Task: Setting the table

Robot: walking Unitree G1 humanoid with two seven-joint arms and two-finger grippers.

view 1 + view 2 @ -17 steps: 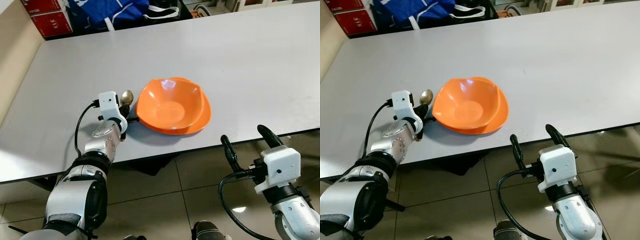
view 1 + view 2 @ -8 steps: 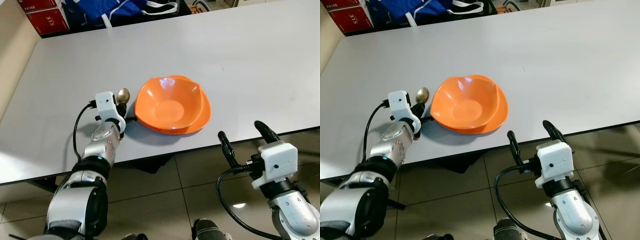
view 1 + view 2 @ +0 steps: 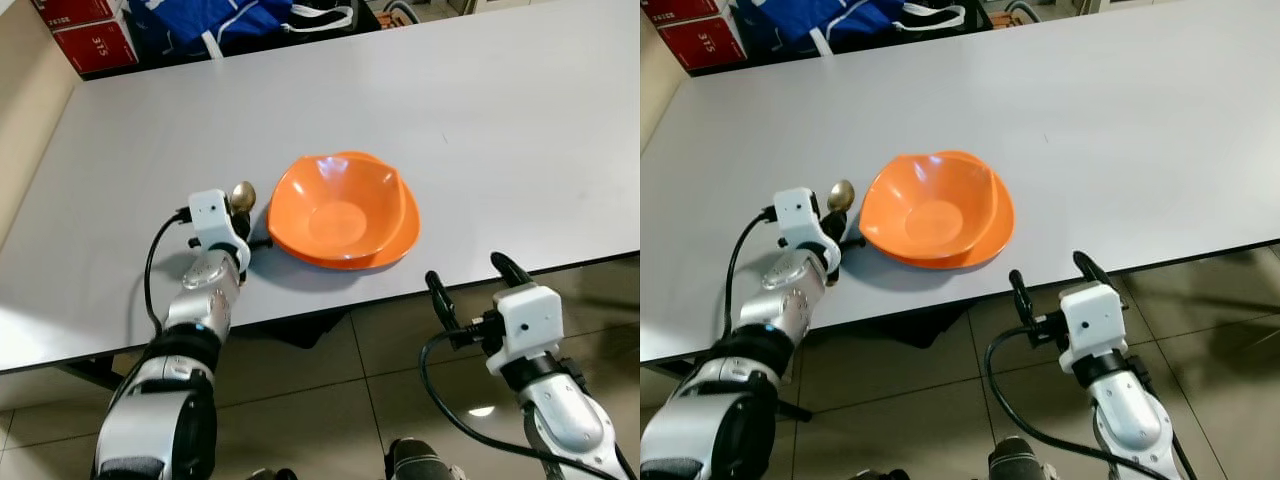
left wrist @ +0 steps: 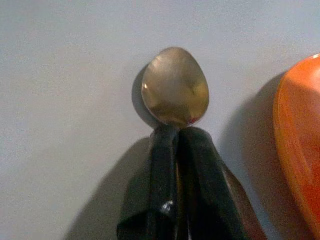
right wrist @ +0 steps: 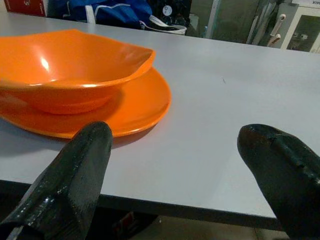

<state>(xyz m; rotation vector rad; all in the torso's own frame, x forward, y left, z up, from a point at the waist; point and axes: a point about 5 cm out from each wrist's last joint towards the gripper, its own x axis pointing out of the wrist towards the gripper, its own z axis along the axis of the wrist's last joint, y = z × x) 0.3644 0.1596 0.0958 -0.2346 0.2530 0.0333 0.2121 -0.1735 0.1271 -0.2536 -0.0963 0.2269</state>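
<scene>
A wide grey table [image 3: 480, 130] is filling most of the head views, its near edge running across at 6 o'clock. Near that edge an orange bowl [image 3: 338, 205] is sitting on an orange plate [image 3: 405, 238]; the right wrist view is showing the plate's rim spreading out from under the bowl, with the bowl's wavy lip above it.

At 9 o'clock of the bowl, the left gripper [image 4: 176, 134] is resting over the tabletop, its 2 black fingers pressed together on the neck of a brass-coloured spoon [image 3: 243, 195]. The left wrist view is giving what the head views are not: the spoon's oval bowl lying just above the grey surface, casting a shadow, with the orange rim close beside it but apart.

At 5 o'clock of the bowl, the right gripper [image 3: 468, 281] is hanging at the table's near edge, about level with the top, its 2 fingers spread wide and holding nothing.

At 12 o'clock beyond the table, a blue bag [image 3: 215, 20] with white straps is lying, and red boxes [image 3: 85, 30] are standing at 11 o'clock.
</scene>
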